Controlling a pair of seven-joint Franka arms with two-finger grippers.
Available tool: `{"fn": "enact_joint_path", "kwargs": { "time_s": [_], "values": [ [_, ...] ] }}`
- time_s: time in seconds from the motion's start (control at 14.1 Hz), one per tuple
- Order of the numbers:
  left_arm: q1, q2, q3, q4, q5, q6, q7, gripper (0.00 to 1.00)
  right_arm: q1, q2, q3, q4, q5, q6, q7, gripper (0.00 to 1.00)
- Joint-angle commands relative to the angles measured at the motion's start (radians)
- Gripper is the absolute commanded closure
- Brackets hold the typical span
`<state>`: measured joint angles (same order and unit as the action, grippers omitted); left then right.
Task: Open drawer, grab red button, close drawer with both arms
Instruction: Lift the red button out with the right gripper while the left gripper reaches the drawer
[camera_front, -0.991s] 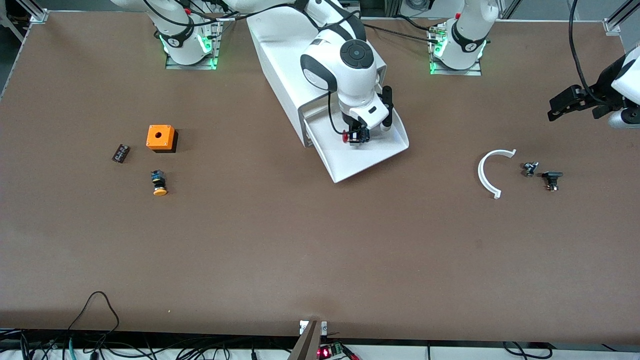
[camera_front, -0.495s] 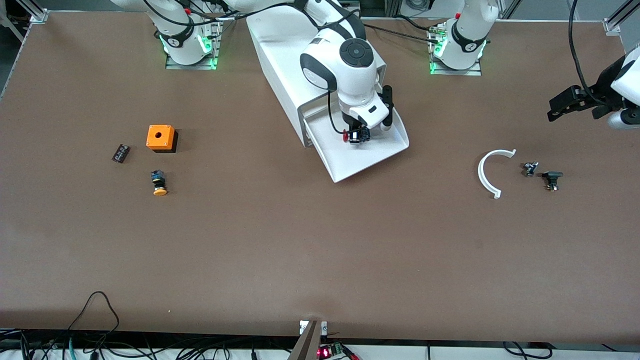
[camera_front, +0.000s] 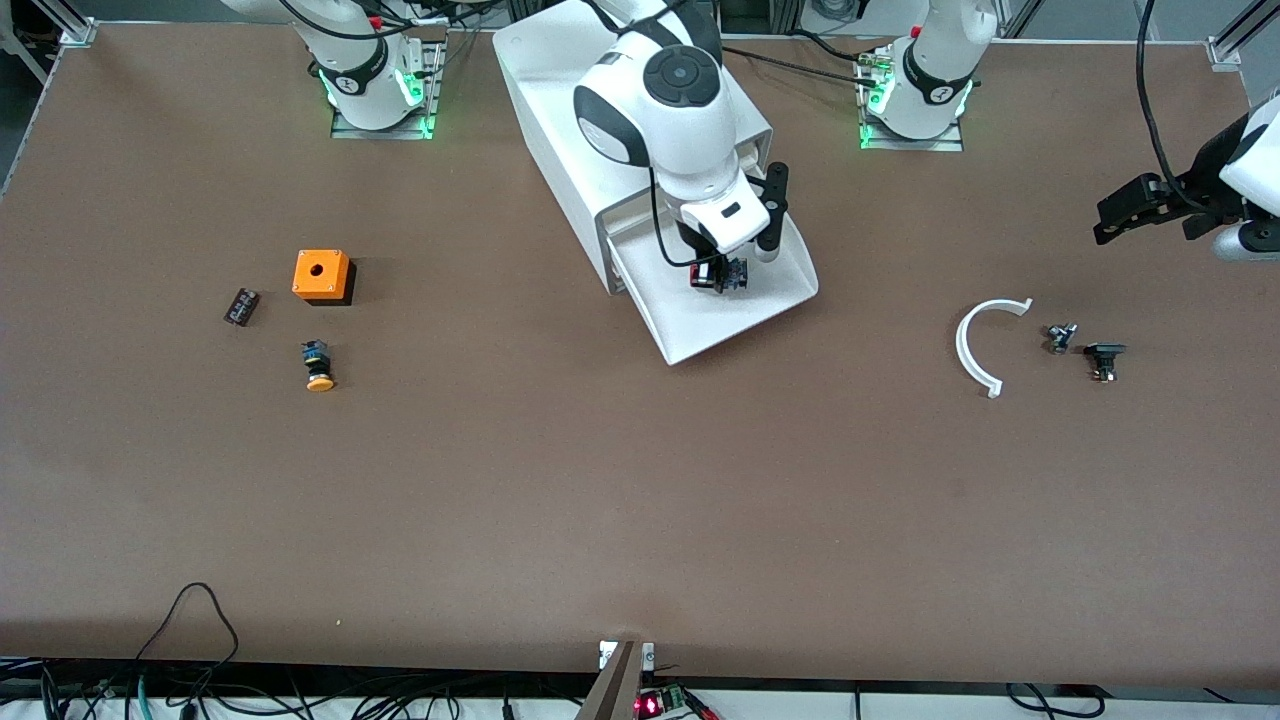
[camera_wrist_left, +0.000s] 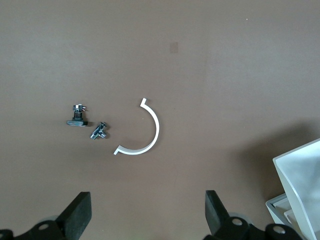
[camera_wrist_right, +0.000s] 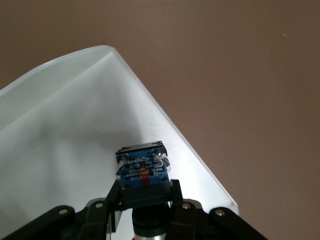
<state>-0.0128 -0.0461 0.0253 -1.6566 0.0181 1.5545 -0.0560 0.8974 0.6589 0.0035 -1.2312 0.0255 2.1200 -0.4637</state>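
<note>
Two push buttons show in all: one with an orange cap (camera_front: 319, 367) lies on the worktop (camera_front: 560, 500) toward the right arm's end, nearest the front camera among the things there, with one orange box (camera_front: 322, 275) and one small dark block (camera_front: 241, 306) just farther back. Toward the left arm's end lie one white curved strip (camera_front: 977, 345) and two small dark metal parts (camera_front: 1060, 338) beside it. Farther back, one drawer (camera_front: 720, 305) stands pulled out of the white cabinet (camera_front: 560, 130). Over it the right gripper (camera_front: 716, 275) has its jaws closed on the button (camera_front: 708, 275), lifted off the drawer floor; the button's long axis lies roughly level, red cap toward the right arm's end. The left gripper (camera_front: 1135, 205), jaws wide and holding nothing, waits over the worktop at the left arm's end.
</note>
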Motion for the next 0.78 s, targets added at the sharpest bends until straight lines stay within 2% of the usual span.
{"fn": "enact_joint_path", "kwargs": {
  "time_s": [0.0,0.28,0.5,0.71],
  "values": [
    [-0.001,0.023,-0.001,0.011,0.011,0.027,-0.011,0.00,-0.029,-0.035,-0.026,-0.007,0.017,-0.003,0.094,0.71],
    [-0.050,0.084,-0.014,-0.028,0.003,0.155,-0.187,0.00,-0.119,-0.041,-0.085,-0.010,0.016,0.006,0.222,0.71],
    [-0.062,0.143,-0.059,-0.141,0.002,0.330,-0.370,0.00,-0.179,-0.077,-0.100,-0.031,0.013,-0.009,0.241,0.71],
    [-0.079,0.144,-0.143,-0.300,0.002,0.537,-0.563,0.00,-0.227,-0.191,-0.125,-0.210,0.017,-0.017,0.369,0.71]
  ]
}}
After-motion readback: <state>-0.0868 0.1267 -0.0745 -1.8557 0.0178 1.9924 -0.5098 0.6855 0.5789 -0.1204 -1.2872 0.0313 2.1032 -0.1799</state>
